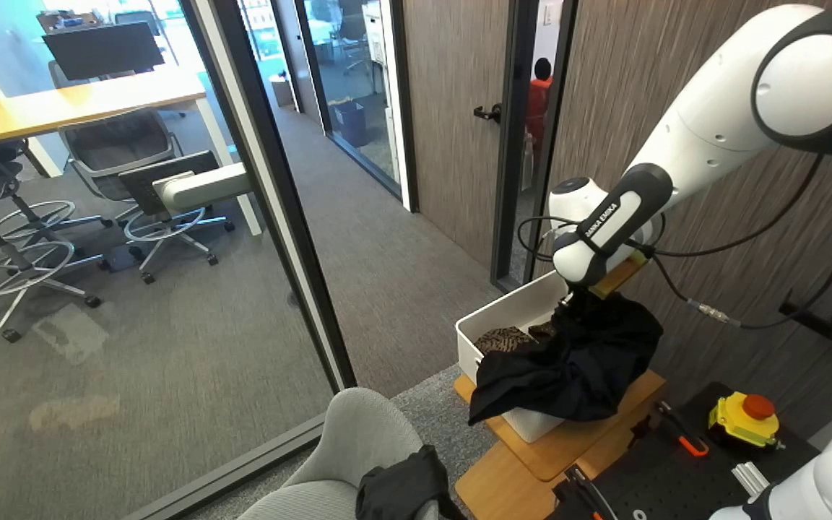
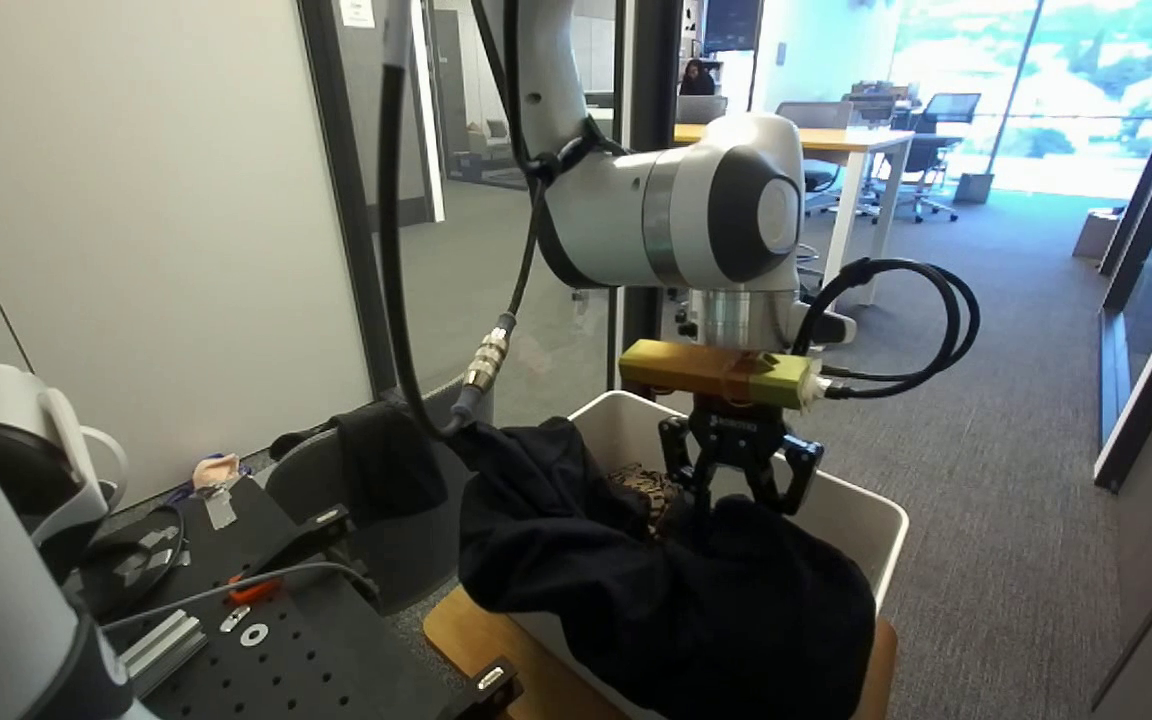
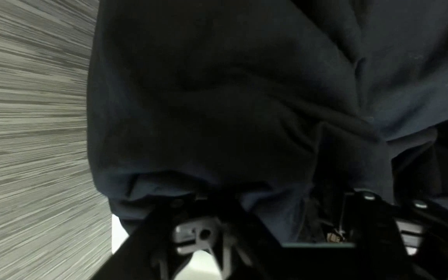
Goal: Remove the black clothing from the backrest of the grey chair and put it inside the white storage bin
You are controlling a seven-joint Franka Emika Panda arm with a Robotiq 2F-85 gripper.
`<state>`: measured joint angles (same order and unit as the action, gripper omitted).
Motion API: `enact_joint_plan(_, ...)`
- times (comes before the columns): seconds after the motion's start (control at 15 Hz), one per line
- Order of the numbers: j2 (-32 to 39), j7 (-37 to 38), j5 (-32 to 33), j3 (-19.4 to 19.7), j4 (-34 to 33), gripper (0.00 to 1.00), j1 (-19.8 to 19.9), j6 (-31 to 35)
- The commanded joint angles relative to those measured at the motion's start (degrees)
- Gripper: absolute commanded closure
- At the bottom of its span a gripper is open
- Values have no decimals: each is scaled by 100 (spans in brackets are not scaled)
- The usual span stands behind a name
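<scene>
A black garment (image 1: 575, 368) is draped over the rim of the white storage bin (image 1: 475, 326). Part of it lies in the bin and part hangs outside; it shows also in an exterior view (image 2: 706, 620) and fills most of the wrist view (image 3: 224, 116). My gripper (image 2: 739, 498) points down over the bin. Its fingers are apart, with cloth bulging up between and below them; the fingertips are dark against the cloth in the wrist view (image 3: 286, 210). The grey chair (image 1: 365, 426) has another black cloth (image 1: 405, 484) over its backrest, also seen in an exterior view (image 2: 391, 465).
A brown patterned cloth (image 1: 500, 339) lies inside the bin. The bin stands on a wooden stand (image 1: 546, 458). A black perforated board (image 1: 665, 484) with tools and a yellow emergency stop (image 1: 744, 419) is near the arm base. A wood-grain wall (image 3: 33, 136) is close beside the bin.
</scene>
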<state>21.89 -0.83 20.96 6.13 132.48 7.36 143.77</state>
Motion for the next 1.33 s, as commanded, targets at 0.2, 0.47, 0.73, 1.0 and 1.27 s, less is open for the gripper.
enact_joint_plan(0.2, -1150, -29, -566, 41, 594, 0, -139, -891)
enact_joint_plan(0.47, -2402, 155, -635, -28, 1264, 0, -202, -1514)
enact_joint_plan(0.73, -3694, 274, -881, -130, 1855, 0, -244, -1983)
enact_joint_plan(1.0, -4966, 391, -1130, -259, 2255, 0, -237, -2696)
enact_joint_plan(1.27, -6239, 679, -1190, -489, 2495, 0, -244, -3360)
